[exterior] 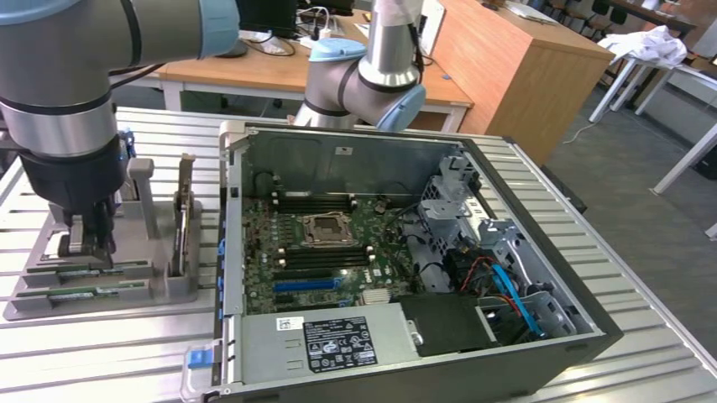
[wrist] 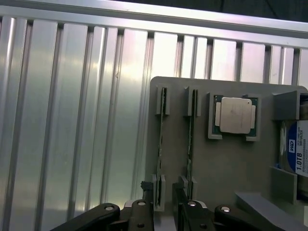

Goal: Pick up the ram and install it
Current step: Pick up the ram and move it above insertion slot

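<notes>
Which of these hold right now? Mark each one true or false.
1. Two ram sticks stand on edge in the grey fixture. True.
2. The gripper holds a ram stick. False: it is open and empty, low over the fixture.
3. The computer case lies open, its motherboard exposed. True.
4. The processor chip sits on the motherboard. False: it lies in the fixture, beside the ram sticks.

Room beside the claw (exterior: pixel 86 242) is narrowed by an upright card (exterior: pixel 185 206) standing in the grey holder (exterior: pixel 177 287); the computer case (exterior: pixel 336 158) is left open from above.
</notes>
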`<state>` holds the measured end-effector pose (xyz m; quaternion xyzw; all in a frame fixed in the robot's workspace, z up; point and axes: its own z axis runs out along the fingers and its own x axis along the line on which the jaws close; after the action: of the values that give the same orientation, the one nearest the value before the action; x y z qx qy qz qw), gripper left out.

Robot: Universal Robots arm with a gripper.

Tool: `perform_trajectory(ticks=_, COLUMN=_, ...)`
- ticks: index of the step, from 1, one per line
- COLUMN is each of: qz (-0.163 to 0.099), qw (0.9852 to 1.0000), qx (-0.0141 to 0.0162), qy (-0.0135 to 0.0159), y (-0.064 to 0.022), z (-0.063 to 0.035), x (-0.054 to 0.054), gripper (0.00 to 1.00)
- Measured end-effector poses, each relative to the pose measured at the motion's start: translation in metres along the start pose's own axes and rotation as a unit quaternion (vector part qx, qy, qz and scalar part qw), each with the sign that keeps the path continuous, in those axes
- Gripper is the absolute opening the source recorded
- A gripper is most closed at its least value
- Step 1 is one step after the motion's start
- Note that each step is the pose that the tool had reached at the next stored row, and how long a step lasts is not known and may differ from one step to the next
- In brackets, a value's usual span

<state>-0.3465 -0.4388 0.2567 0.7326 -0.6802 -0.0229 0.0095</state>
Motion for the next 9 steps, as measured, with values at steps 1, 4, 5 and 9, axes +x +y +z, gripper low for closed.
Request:
perform_trajectory(ticks=1, qz=0.0, qw=1.0, qx=0.0, qy=0.0, y=0.0004, z=0.0004, x=0.0003, gripper=0.3)
perform_trajectory(ticks=4, qz=0.0, qw=1.0, qx=-0.0001, qy=0.0, y=0.0021, z=0.0016, x=0.0013, gripper=0.3)
perform_trajectory(ticks=5, qz=0.0, qw=1.0, qx=0.0, qy=0.0, y=0.0029, z=0.0025, x=0.002, gripper=0.3)
perform_trajectory(ticks=9, qz=0.0, qw=1.0, qx=0.0, qy=0.0, y=0.0037, z=0.0044, x=0.0032, gripper=0.3)
